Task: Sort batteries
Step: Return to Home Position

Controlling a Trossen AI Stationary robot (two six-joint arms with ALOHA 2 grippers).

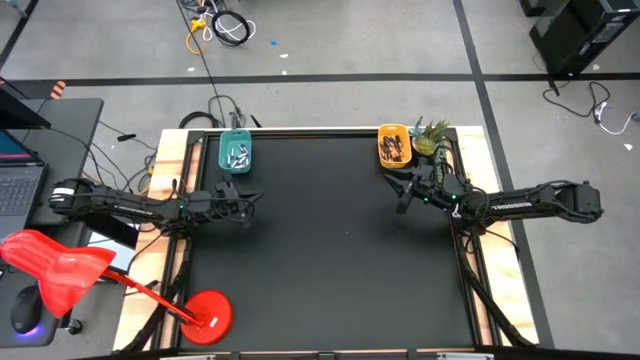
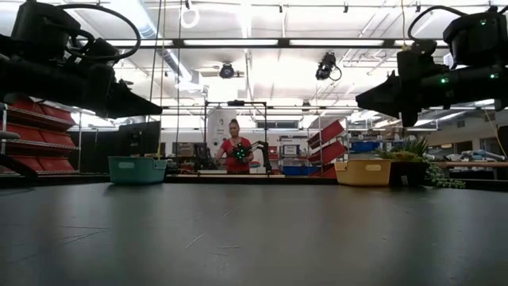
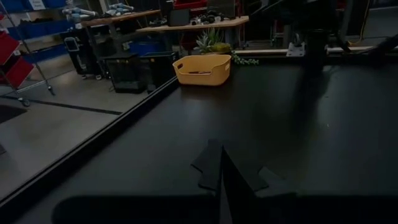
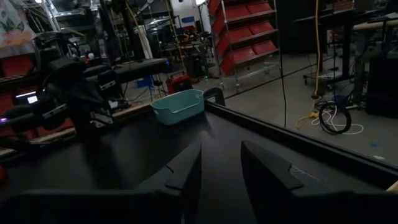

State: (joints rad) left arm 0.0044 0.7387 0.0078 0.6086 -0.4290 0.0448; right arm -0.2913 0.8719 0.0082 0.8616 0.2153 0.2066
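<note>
Pale silvery batteries lie in the teal tray at the table's far left. Dark batteries lie in the yellow tray at the far right. I see no batteries on the black table. My left gripper hovers shut, above the table, just near of the teal tray; its fingers meet in the left wrist view. My right gripper hovers open near the yellow tray, with a clear gap in the right wrist view. In the low view both grippers hang well above the tabletop.
A small potted plant stands right beside the yellow tray. The black table top stretches wide between and near of the arms. A red stand sits on the table's near left corner. A person stands in the room beyond.
</note>
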